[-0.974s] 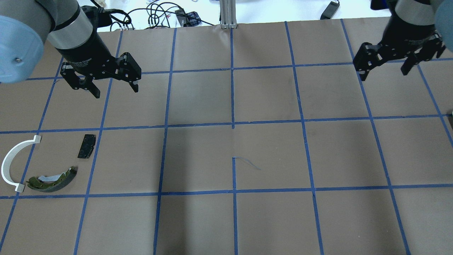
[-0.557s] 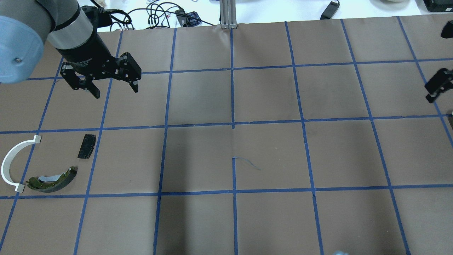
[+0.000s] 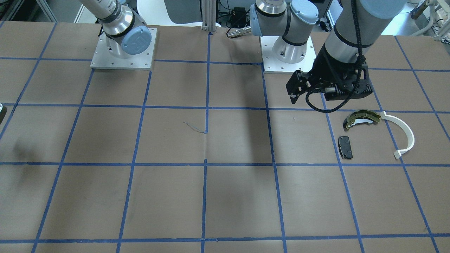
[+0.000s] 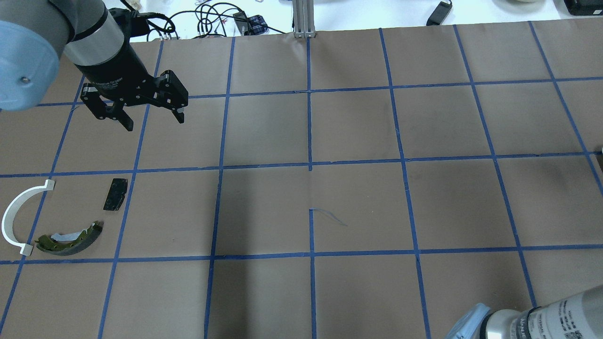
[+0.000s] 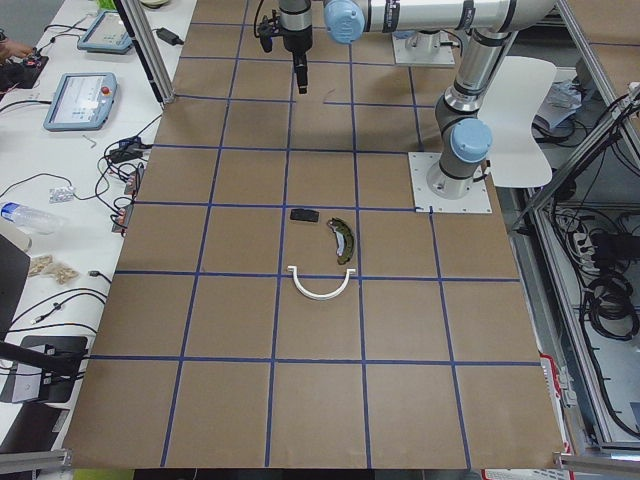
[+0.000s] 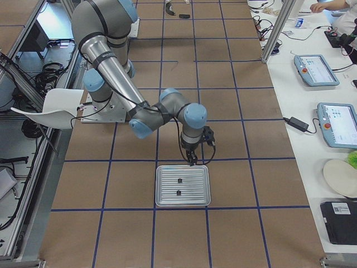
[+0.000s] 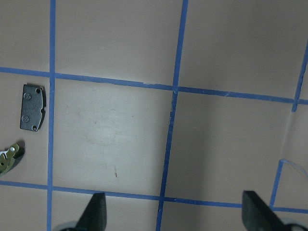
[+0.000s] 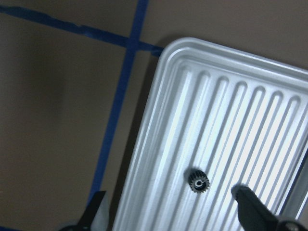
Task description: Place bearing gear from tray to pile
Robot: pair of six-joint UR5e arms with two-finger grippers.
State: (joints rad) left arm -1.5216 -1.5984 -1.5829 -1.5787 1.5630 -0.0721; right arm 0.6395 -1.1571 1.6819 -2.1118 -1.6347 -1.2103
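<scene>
The bearing gear (image 8: 198,182), small, dark and toothed, lies on the ribbed metal tray (image 8: 231,120). My right gripper (image 8: 171,211) is open above the tray's edge, with the gear just ahead of its fingers. In the exterior right view it (image 6: 192,160) hangs over the tray's (image 6: 195,190) far rim. The pile lies at the left: an olive-gold brake shoe (image 4: 70,239), a white arc (image 4: 12,214) and a dark pad (image 4: 115,194). My left gripper (image 4: 154,121) is open and empty, held above the table beyond the pile.
The tray holds two small dark parts (image 6: 178,192) in the exterior right view. Cables (image 4: 202,21) lie past the table's far edge. My right arm's elbow (image 4: 532,320) shows at the overhead view's bottom right. Tablets (image 6: 318,70) sit on the side bench.
My right gripper has swung out of the overhead view to the right, and its elbow now shows at the bottom right. The left arm and the pile have not moved.
</scene>
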